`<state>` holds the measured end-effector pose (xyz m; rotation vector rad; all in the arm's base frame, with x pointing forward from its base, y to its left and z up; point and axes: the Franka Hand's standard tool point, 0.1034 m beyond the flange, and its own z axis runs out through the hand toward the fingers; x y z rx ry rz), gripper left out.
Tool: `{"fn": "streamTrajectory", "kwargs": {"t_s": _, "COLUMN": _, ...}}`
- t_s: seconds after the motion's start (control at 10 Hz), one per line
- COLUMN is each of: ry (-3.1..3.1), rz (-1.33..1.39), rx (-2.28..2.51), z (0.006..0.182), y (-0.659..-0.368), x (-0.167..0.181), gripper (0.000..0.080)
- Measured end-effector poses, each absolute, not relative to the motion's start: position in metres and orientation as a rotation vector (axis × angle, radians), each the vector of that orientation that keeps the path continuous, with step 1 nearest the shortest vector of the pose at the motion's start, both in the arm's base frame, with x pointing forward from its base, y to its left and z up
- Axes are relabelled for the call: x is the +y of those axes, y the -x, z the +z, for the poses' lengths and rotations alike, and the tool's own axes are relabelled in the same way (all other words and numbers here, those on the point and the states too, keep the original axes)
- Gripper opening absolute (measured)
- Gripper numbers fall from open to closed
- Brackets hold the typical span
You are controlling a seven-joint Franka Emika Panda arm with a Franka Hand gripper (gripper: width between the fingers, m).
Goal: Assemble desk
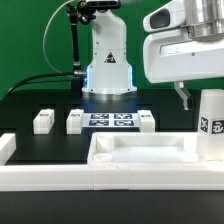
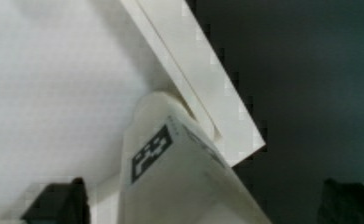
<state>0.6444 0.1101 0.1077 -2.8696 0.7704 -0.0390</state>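
Spread wide, my jaws hold nothing, and each stands clear of what lies between them. My gripper points straight down. In the wrist view its two dark fingertips show at opposite edges of the picture, neither one touching anything that I can see. Between the jaws and just below them stands one leg post, white and upright, with its black-and-white tag on one side face. The exterior view shows the same post right under my hand, with one finger just beside its top. Against that post, running away from the jaws, is the raised rim of the tabletop panel. The post sits at the panel's corner, though I cannot tell whether it is seated in the panel or only touches the rim. The panel lies flat with its hollow side up, stretching from beneath my jaws toward the exterior view's left. Well apart from my jaws, beyond the panel's far edge, three more leg posts sit in a row on the black table — the marker board lies between the second and the third. A long white barrier wall runs along the panel's near side, also clear of my jaws.
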Motion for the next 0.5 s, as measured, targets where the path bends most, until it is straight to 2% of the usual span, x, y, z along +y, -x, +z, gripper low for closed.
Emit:
{"fn": "streamTrajectory", "kwargs": {"t_s": 0.3, "ry": 3.040, "rz": -0.122, "rx": -0.270, "z": 0.1092, "y": -0.6501, "x": 0.0972, "gripper": 0.0649}}
{"fn": "streamTrajectory", "kwargs": {"t_s": 0.5, "ry": 3.039, "rz": -0.101, "rx": -0.332, "z": 0.1085, "y": -0.6495, "x": 0.0981, "gripper": 0.0649}}
